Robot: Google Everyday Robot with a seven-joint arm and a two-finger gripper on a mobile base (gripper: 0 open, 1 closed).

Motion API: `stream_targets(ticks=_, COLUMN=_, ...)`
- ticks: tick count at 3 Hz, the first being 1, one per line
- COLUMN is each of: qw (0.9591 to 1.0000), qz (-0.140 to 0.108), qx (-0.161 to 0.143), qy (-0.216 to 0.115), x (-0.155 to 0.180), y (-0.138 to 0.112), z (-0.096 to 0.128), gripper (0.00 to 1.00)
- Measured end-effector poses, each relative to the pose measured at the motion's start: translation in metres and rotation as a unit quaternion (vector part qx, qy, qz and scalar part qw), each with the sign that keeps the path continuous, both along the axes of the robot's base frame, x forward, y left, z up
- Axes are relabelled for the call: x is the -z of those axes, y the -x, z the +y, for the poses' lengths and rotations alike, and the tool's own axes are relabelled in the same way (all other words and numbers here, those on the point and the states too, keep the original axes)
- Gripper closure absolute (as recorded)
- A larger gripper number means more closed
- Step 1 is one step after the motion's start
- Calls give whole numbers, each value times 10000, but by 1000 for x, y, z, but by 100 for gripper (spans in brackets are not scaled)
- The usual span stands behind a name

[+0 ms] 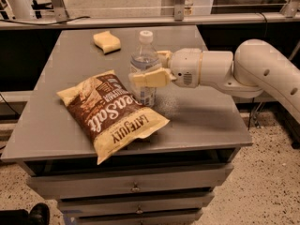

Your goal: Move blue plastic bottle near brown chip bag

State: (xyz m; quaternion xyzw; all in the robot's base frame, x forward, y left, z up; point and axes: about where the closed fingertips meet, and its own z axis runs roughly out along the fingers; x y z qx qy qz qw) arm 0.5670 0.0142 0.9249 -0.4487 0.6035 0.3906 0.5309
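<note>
The blue plastic bottle (144,62) is a clear bottle with a white cap and pale label, upright near the middle of the grey table (201,121). My gripper (151,71) comes in from the right and is shut on the bottle around its middle, one cream finger (150,78) in front and one behind. The brown chip bag (112,114) lies flat to the front left, dark brown with white script and cream-yellow ends. The bottle's base stands right at the bag's upper right edge.
A small yellow sponge (107,41) lies at the back left of the table. My white arm (243,69) stretches over the table's right side. Drawers (136,186) sit under the tabletop. A rail (140,20) runs behind the table.
</note>
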Motion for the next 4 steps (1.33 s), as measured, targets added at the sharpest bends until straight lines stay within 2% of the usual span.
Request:
stream_targets(ticks=2, qw=9977, qz=-239, qx=-589, qy=255, x=5, y=15, z=10, gripper=59)
stream_targets(ticks=3, qw=9960, qz=-303, qx=-788, qy=305, x=6, y=19, z=13, gripper=36)
stream_targets(ticks=4, qw=9951, qz=-358, qx=-855, qy=359, x=6, y=19, z=11, gripper=13)
